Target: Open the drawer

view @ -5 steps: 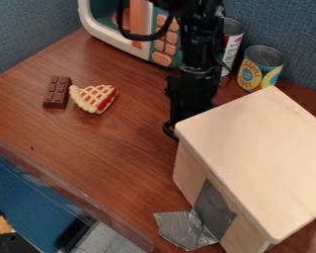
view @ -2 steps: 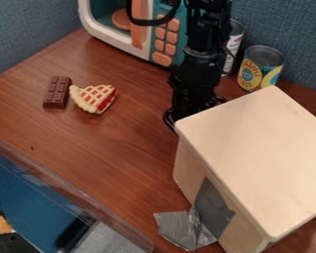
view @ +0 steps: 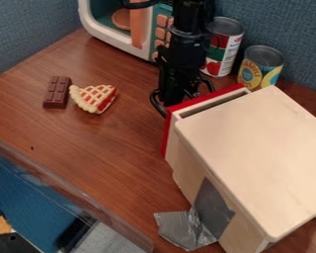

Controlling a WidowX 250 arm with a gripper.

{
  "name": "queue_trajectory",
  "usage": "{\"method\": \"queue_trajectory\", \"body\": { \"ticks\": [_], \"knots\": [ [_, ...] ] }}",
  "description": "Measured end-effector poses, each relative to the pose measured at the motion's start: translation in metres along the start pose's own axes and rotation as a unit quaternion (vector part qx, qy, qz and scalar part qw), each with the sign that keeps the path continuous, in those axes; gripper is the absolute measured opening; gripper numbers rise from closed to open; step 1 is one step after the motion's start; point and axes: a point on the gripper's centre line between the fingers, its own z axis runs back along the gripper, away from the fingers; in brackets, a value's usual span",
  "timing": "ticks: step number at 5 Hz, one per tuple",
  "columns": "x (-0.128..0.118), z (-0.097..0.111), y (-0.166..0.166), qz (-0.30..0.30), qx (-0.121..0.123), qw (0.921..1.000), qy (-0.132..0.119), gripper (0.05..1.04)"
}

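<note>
My pincer (view: 178, 96) is at the far-left side of the wooden cabinet (view: 253, 148), pointing down, close against the outer side of the red front (view: 200, 100) of the drawer (view: 176, 148). I cannot tell how far open my pincer is, nor if it has hold of something there. The drawer is partly open: its red front stands apart from the cabinet, and between them I can see a narrow part of the inside.

All this is on the brown table (view: 88, 158). To the left of the cabinet, well apart from it, lie the pie slice (view: 93, 98) and, farther still, the chocolate bar (view: 56, 92). Behind the cabinet stand two upright cans: the yellow can (view: 259, 69) near its far corner, and the red and white can (view: 221, 49) more away. The toy microwave (view: 108, 37) is farther behind, to the left. At the cabinet's lower left side, a piece of silver tape (view: 183, 231) spreads outward on the table.
</note>
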Motion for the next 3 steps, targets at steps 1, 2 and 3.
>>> {"method": "queue_trajectory", "body": {
  "ticks": [1,2,3],
  "knots": [
    [-0.005,0.003,0.011,0.009,-0.003,1.0,0.004,0.127],
    [-0.01,0.002,0.026,0.012,-0.009,0.9998,0.013,0.127],
    [-0.011,0.005,0.035,0.007,-0.009,0.9997,0.021,0.127]
  ]
}}
